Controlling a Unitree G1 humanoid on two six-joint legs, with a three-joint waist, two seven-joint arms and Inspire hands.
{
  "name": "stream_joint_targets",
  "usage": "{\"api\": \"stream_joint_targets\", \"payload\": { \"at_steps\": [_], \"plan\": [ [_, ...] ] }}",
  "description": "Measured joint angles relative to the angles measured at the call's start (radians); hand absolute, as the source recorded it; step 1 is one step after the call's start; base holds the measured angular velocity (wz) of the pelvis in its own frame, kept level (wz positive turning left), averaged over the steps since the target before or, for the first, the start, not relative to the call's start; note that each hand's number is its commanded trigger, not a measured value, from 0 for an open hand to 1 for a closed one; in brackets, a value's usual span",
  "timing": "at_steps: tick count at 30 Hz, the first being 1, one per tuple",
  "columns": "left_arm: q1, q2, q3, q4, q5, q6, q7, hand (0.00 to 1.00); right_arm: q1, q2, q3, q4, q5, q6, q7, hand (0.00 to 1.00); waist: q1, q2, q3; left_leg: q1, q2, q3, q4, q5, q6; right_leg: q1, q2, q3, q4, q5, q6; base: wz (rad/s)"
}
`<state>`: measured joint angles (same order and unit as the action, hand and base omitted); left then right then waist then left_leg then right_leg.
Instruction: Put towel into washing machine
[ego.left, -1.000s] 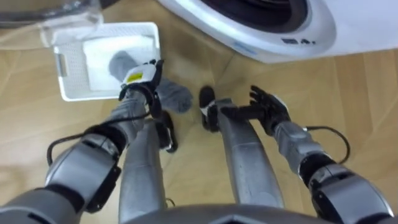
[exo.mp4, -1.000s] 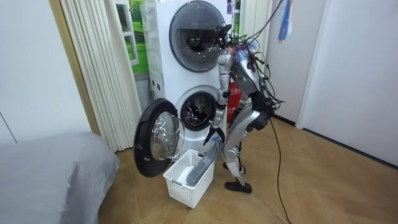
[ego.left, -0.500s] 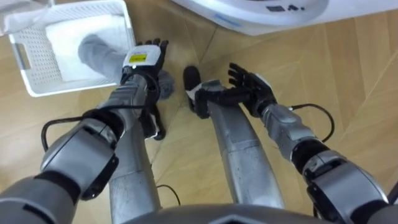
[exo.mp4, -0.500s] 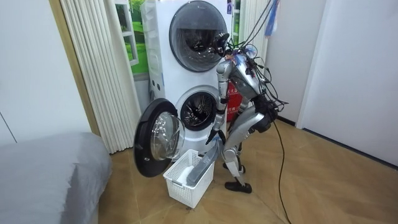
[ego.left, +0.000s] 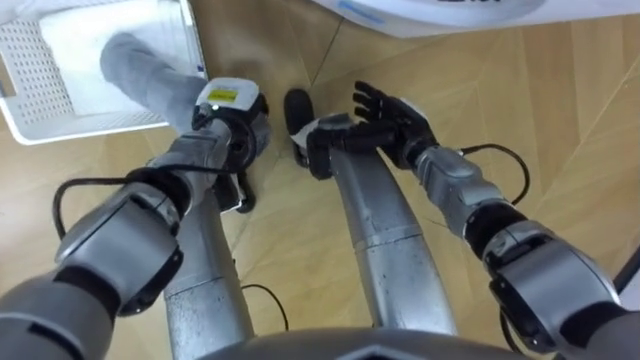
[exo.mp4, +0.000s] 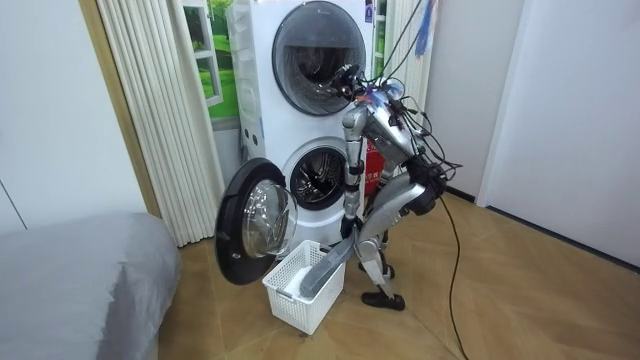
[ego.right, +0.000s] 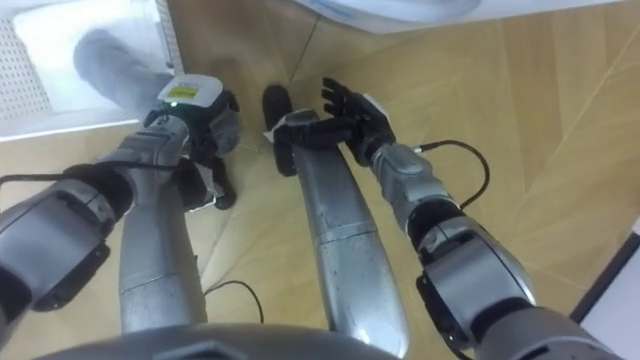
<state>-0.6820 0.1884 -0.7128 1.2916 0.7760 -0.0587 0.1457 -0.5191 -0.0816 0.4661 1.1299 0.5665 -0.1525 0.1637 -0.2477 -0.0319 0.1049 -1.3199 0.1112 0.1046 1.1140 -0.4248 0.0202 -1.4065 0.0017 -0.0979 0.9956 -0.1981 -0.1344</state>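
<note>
Trailing out of the white perforated plastic basket (ego.left: 35, 60), the long soft grey towel (ego.left: 140, 70) is lying limp under the left hand (ego.left: 232, 112), whose fingers are curling round its end. The right hand (ego.left: 392, 112) is hovering with fingers spread. The towel is probably light and floppy, so gathering it mid-length looks wise.

No legible txt, labels or nos.

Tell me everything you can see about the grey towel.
The grey towel looks like soft, plain cloth, bunched into a thick roll. Its far end lies inside the white basket on the wooden floor. The rest slants over the basket's rim up to the left hand, whose fingers seem to be closing round its near end.
</note>
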Motion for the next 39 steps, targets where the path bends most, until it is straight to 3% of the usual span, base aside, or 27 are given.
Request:
{"api": "stream_joint_targets", "payload": {
  "at_steps": [13, 17, 23, 30, 35, 39],
  "plan": [
    [-0.014, 0.016, -0.04, 0.021, -0.032, 0.017, -0.128, 1.0, -0.01, 0.007, -0.008, 0.032, -0.023, 0.014, -0.018, 0.0, -0.02, -0.013, -0.0055, 0.033, -0.003, 0.002, -0.034, -0.001, 0.006, 0.034, -0.001, 0.001, -0.033, -0.004, 0.008, 0.0],
    [0.008, 0.013, -0.061, 0.024, -0.098, 0.017, -0.138, 1.0, 0.018, 0.014, -0.002, 0.043, -0.056, 0.023, -0.038, 0.0, -0.02, -0.014, -0.0065, 0.119, -0.006, 0.008, -0.088, 0.006, 0.003, 0.117, 0.001, 0.002, -0.078, -0.002, 0.01, 0.01],
    [0.064, -0.019, -0.051, 0.023, -0.118, 0.007, -0.114, 1.0, 0.081, 0.012, 0.013, 0.074, -0.062, 0.022, -0.071, 0.0, 0.009, -0.016, -0.0115, 0.296, -0.02, 0.015, -0.204, 0.027, -0.001, 0.285, 0.002, 0.009, -0.175, 0.003, 0.019, 0.02],
    [0.163, -0.066, 0.062, 0.017, -0.118, -0.023, -0.032, 1.0, 0.15, -0.002, 0.015, 0.12, -0.145, 0.019, -0.088, 0.0, 0.074, 0.0, -0.0232, 0.523, -0.037, 0.025, -0.345, 0.061, 0.006, 0.512, -0.005, 0.007, -0.296, 0.016, 0.038, 0.04],
    [0.182, -0.06, 0.15, 0.002, -0.117, -0.044, 0.049, 1.0, 0.187, -0.033, 0.013, 0.104, -0.166, 0.008, -0.095, 0.0, 0.092, 0.012, -0.0274, 0.606, -0.058, 0.027, -0.415, 0.091, 0.019, 0.595, -0.03, -0.006, -0.345, 0.026, 0.051, 0.16],
    [0.188, -0.046, 0.22, -0.053, -0.163, -0.066, 0.12, 1.0, 0.203, -0.056, -0.003, 0.106, -0.193, -0.001, -0.096, 0.0, 0.096, 0.024, -0.0262, 0.648, -0.072, 0.024, -0.462, 0.113, 0.027, 0.642, -0.042, -0.014, -0.386, 0.042, 0.06, 0.1]
  ]
}}
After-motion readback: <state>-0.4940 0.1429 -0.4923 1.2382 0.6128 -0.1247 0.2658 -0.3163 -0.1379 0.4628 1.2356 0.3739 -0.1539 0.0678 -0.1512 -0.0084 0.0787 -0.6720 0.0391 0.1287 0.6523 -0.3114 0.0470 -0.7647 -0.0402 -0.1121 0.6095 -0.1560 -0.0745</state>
